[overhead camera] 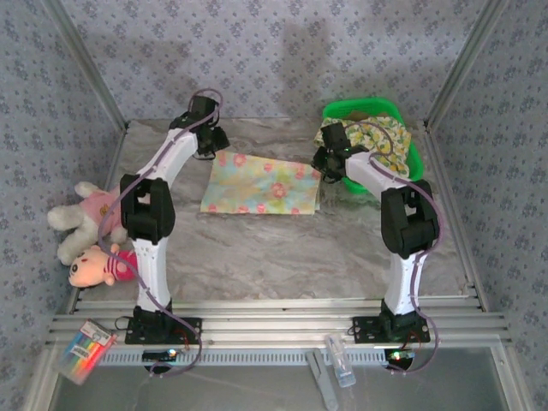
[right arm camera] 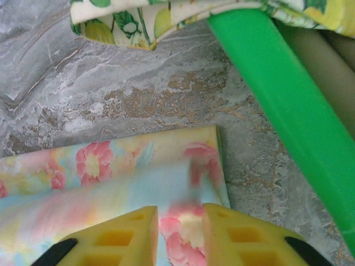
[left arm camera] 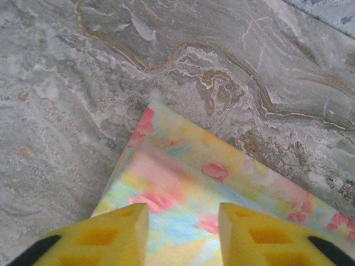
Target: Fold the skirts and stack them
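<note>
Lift left gripper [left arm camera: 182, 221] and right gripper [right arm camera: 180, 216], both parted and seemingly empty, straight up off the pastel skirt [overhead camera: 261, 186] lying folded mid-table; avoid dragging its far corners toward the green basket [overhead camera: 360, 107].

A green basket [overhead camera: 364, 109] sits at two o'clock on the marble table [overhead camera: 257, 248]. At nine o'clock lie a white-and-pink plush animal [overhead camera: 86, 214] and a pink plush doll [overhead camera: 94, 265]. A marker pack [overhead camera: 83, 349] lies at seven and a clear bottle [overhead camera: 341, 360] at six.
</note>
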